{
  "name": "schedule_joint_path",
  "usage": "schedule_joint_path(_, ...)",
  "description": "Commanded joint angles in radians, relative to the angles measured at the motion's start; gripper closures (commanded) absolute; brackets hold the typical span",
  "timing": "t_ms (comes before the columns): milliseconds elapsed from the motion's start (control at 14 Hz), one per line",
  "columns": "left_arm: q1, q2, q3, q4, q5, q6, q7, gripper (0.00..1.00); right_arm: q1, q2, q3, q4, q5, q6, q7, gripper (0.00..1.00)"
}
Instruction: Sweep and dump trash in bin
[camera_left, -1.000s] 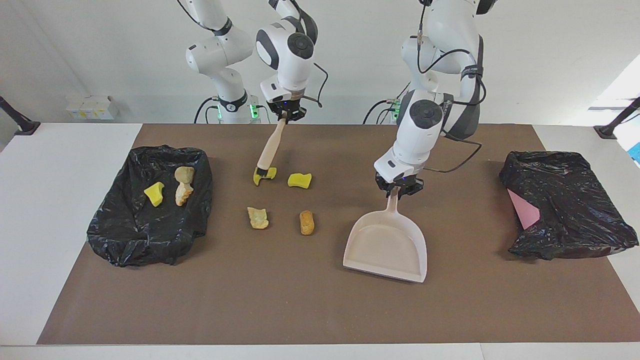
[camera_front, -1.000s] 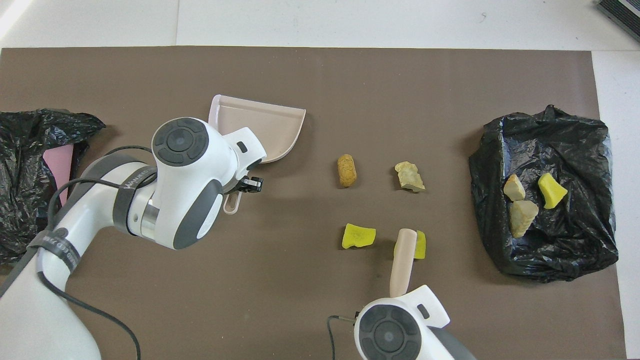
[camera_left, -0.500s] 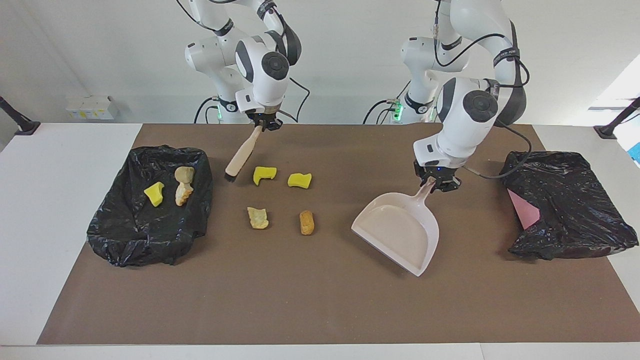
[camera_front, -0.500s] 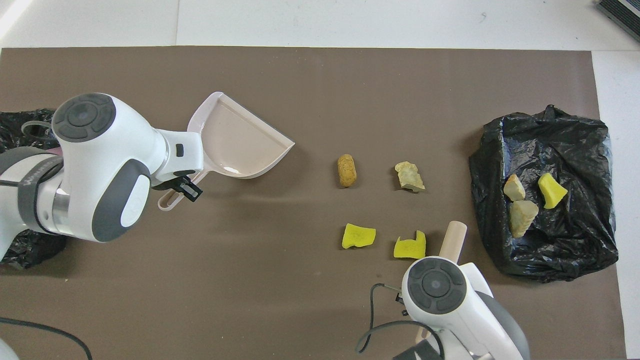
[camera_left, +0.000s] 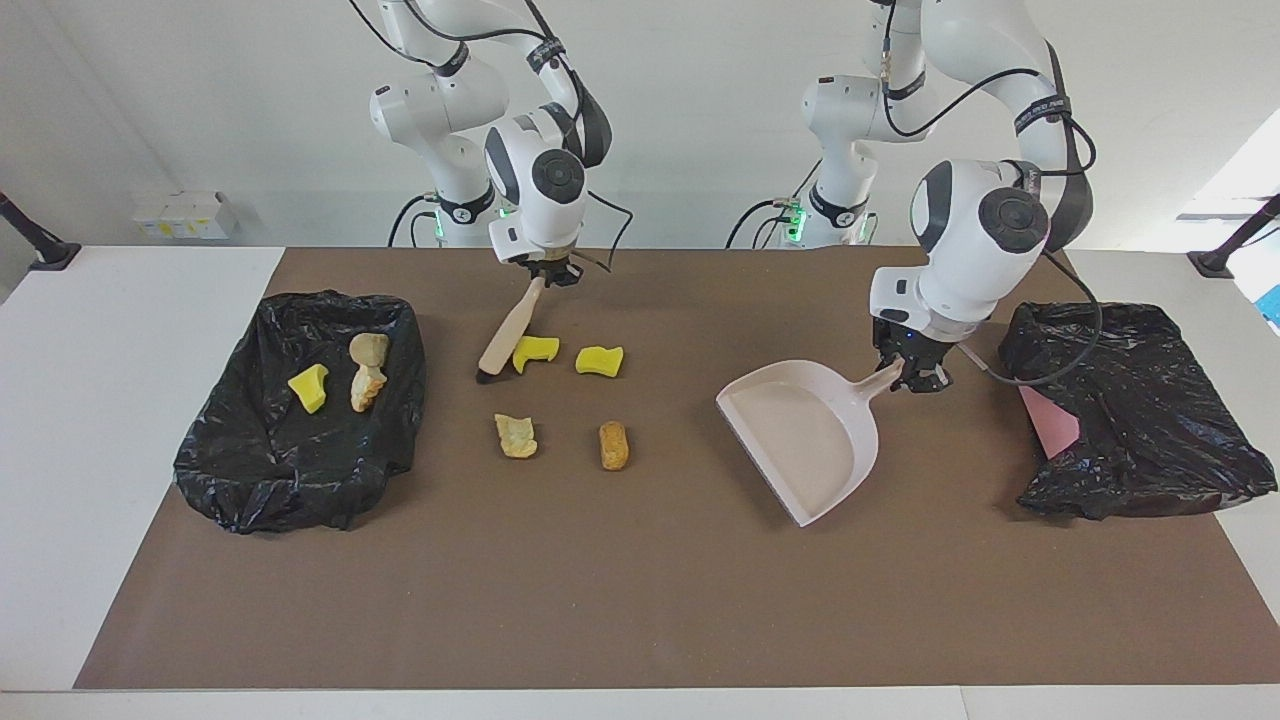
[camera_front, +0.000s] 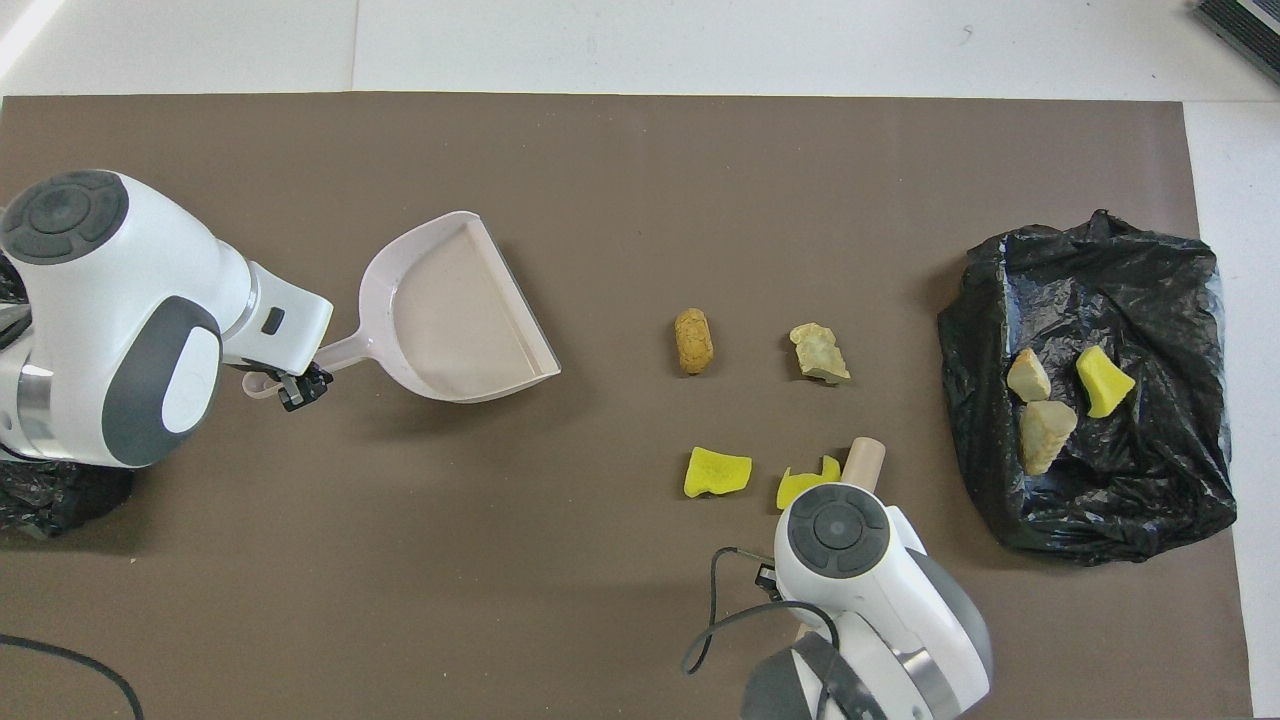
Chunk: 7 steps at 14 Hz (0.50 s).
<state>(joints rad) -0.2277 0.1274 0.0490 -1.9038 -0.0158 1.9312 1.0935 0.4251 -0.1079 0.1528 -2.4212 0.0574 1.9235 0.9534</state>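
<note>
Meanwhile swung mouth-first toward the scraps: dustpan (camera_left: 805, 440), clamped by left gripper (camera_left: 915, 372). Brought against the nearest yellow scrap (camera_left: 535, 350), probably touching: brush (camera_left: 508, 335), gripped by right gripper (camera_left: 548, 272). Four pieces of trash (camera_left: 613, 445) unswept between brush and pan; three in the bin bag (camera_left: 230, 470).

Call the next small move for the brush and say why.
Probably push the brush toward the dustpan, driving the nearest yellow scrap along. The right gripper holds the brush with its bristles down beside that scrap, and the left gripper holds the dustpan's open mouth toward the four loose scraps.
</note>
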Motion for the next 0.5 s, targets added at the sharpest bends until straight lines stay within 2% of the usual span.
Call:
schedule_joint_path(0,0.002,-0.026,-0.009,-0.027,0.043,0.009,0.111,1.00,0.006,0.062,0.002,0.085,0.067,0.000,-0.016,1.00)
schedule_joint_path(214,-0.088,-0.057,-0.012,-0.104,0.121,0.072,0.118,1.00,0.003,0.161,0.002,0.187,0.113,0.035,-0.028,1.00)
schedule_joint_path(429,-0.157,-0.066,-0.012,-0.161,0.151,0.101,0.074,1.00,0.009,0.189,0.002,0.226,0.147,0.051,-0.031,1.00)
